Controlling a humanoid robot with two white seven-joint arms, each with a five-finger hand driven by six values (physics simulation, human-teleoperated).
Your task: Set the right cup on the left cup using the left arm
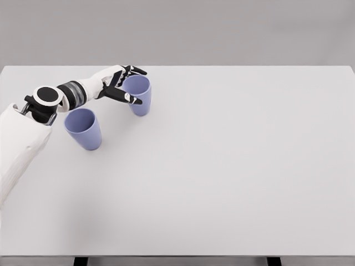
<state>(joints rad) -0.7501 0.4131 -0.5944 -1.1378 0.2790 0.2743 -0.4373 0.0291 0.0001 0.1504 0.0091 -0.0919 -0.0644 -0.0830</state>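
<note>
Two lavender cups stand upright on the white table (222, 166). The left cup (84, 129) is near the table's left side. The right cup (139, 96) stands further back and to its right. My left hand (132, 84) reaches in from the left and wraps this right cup: the thumb (126, 97) lies across its front wall, and the other fingers (137, 70) sit at the back of its rim. The cup still rests on the table. My left forearm passes just behind the left cup without touching it.
The table's far edge runs just behind the right cup. My white left arm (16, 149) comes in at the middle of the left edge. Dark table legs show at the bottom edge.
</note>
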